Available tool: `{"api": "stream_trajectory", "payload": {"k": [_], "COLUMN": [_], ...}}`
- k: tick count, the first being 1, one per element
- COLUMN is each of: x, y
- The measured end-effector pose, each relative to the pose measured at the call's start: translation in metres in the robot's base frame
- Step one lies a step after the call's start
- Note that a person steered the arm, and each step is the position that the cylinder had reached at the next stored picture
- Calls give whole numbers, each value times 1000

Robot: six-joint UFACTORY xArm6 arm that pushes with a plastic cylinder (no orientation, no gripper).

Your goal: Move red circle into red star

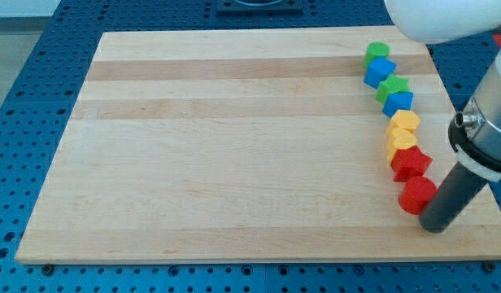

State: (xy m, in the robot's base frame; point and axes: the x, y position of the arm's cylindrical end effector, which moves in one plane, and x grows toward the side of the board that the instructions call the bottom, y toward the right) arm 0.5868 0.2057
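The red circle [416, 194] lies near the board's lower right, touching or almost touching the red star [411, 163] just above it. My tip [434, 225] is at the red circle's lower right side, against or very close to it. The dark rod rises from the tip toward the view's right edge.
A curved column of blocks runs up the board's right side: yellow block [401, 141], yellow block [405, 122], blue block [398, 102], green block [392, 87], blue block [380, 71], green block [376, 53]. The wooden board [234, 146] ends close to the right of the column.
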Motion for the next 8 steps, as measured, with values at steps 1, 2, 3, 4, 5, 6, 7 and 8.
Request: {"api": "stream_trajectory", "payload": {"k": [1,2,3,4,5,6,7,8], "x": [10,5,-16,-18,-12,-11,-33,-25], "y": [-22,-29,-29,-29,-37,-47,-81,-111]}}
